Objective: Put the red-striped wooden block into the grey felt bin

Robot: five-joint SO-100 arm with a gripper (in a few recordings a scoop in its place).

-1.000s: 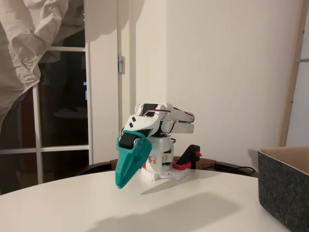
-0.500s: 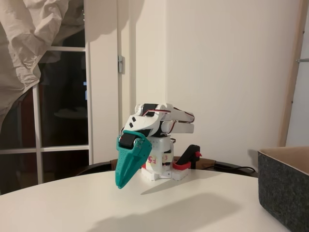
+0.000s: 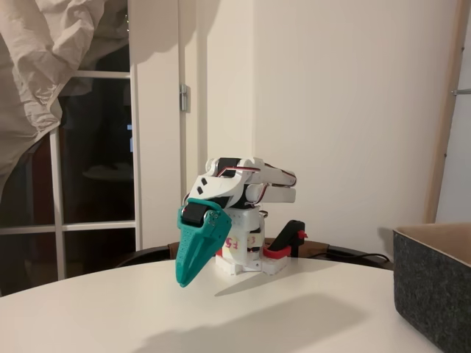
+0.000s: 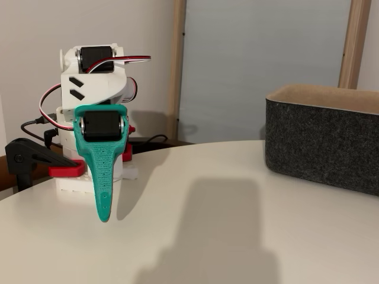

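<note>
White round table — teal gripper tip-down, jaws pressed together, empty; grey felt bin well apart.

The white arm sits folded over its base, its teal gripper pointing down — tip just above the white table. The grey felt bin stands well apart at right.

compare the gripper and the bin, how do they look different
The gripper is teal, slim and tapered, pointing down at the table; the bin is dark grey felt, broad and boxy. The gripper hangs folded at the arm's base; the bin sits flat. Neither shows a block.
</note>
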